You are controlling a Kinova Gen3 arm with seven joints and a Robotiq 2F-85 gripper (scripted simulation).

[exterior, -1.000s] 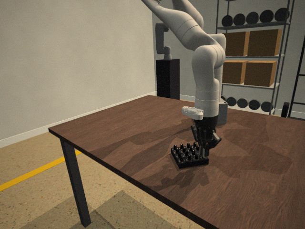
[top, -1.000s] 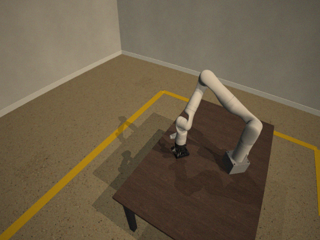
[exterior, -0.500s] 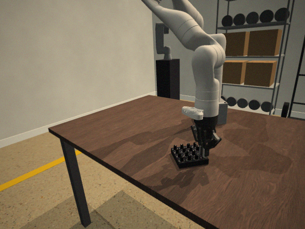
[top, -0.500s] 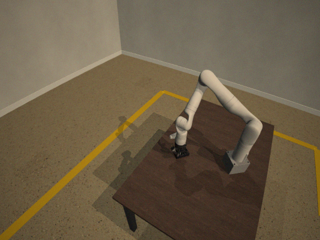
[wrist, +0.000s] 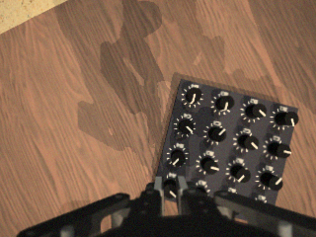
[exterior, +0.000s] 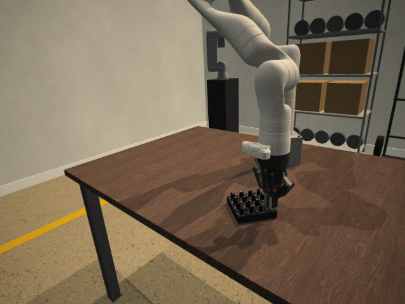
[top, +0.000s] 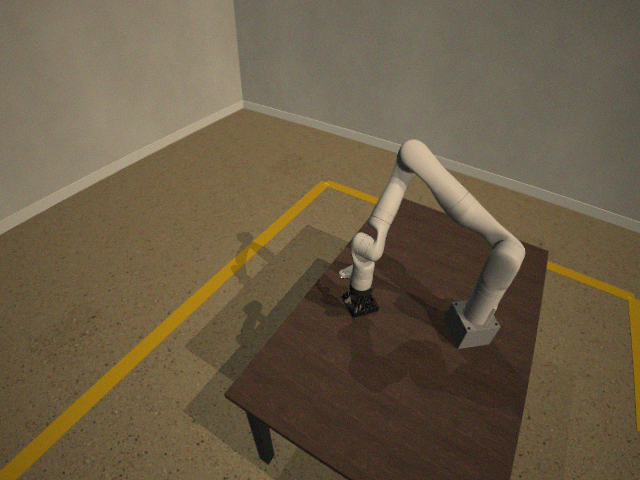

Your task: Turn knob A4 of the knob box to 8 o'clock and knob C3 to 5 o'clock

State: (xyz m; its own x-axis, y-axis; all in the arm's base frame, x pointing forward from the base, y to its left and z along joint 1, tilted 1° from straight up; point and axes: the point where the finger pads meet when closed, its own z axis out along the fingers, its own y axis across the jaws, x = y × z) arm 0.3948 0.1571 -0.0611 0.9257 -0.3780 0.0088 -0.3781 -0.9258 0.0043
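Table (top: 439,413) (exterior: 163,189): under both the knob box and the base
Knob box (top: 364,311) (exterior: 255,217) (wrist: 199,143): on the table, left of the base in the top view
Base (top: 475,338) (exterior: 295,150): on the table, behind the knob box in the exterior view
Gripper (top: 356,301) (exterior: 270,204) (wrist: 170,188): over the box's rear corner, its fingertips either side of knob A4 (wrist: 170,189)
Knob C3 (wrist: 215,133): two rows frontward of A4, one column inward
Shelf unit (exterior: 333,34): beyond the table, cartons (exterior: 345,98) on it

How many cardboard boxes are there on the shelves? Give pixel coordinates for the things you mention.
4: two cardboard boxes (exterior: 312,59) (exterior: 350,57) on one shelf, two (exterior: 310,96) (exterior: 343,98) on the next one down. The arm (top: 439,186) (exterior: 273,85) may hide more.
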